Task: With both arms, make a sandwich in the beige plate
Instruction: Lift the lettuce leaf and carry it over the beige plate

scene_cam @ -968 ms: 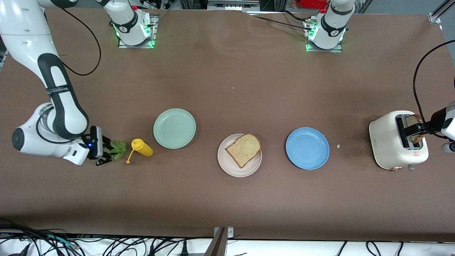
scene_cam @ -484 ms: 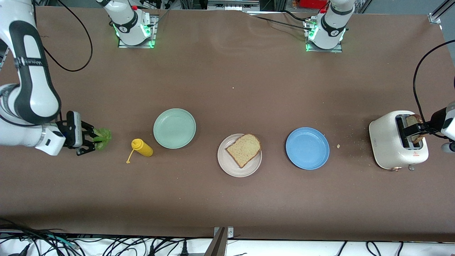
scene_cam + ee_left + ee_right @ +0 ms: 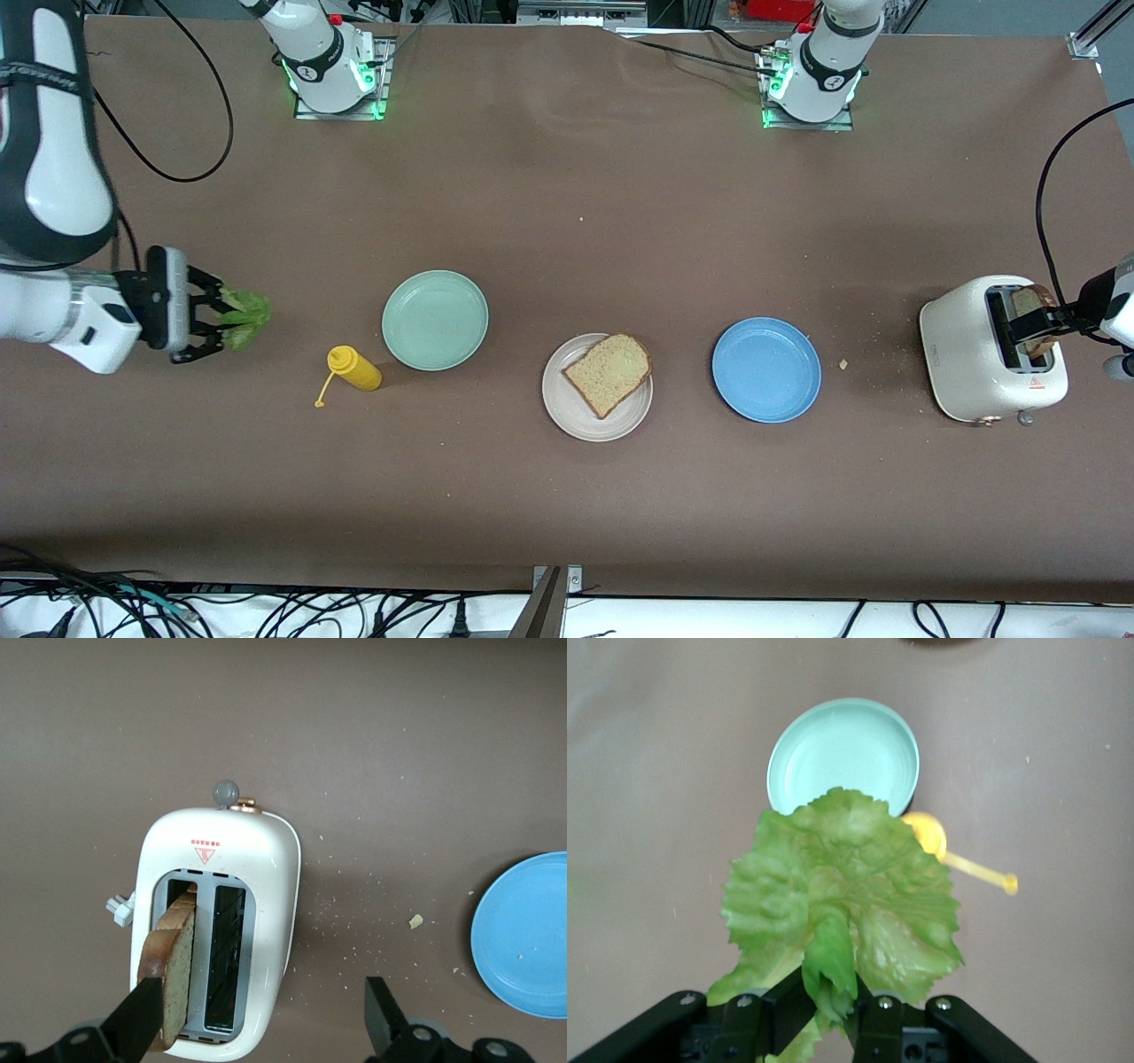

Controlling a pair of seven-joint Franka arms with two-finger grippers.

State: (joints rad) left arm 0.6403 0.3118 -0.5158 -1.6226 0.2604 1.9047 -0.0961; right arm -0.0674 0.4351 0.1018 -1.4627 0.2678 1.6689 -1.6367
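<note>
Holding lettuce (image 3: pixel 241 316) aloft, right gripper (image 3: pixel 215 324) (fingers pinched).

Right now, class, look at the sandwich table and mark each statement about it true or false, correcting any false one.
1. The right gripper holds the lettuce leaf. True.
2. Two bread slices lie on the beige plate. False: only one bread slice lies there.
3. The left gripper is open over the toaster, with the toast standing in a slot. True.
4. The yellow bottle stands on the green plate. False: it lies on the table beside that plate.
5. The blue plate holds the lettuce. False: it holds nothing.
</note>
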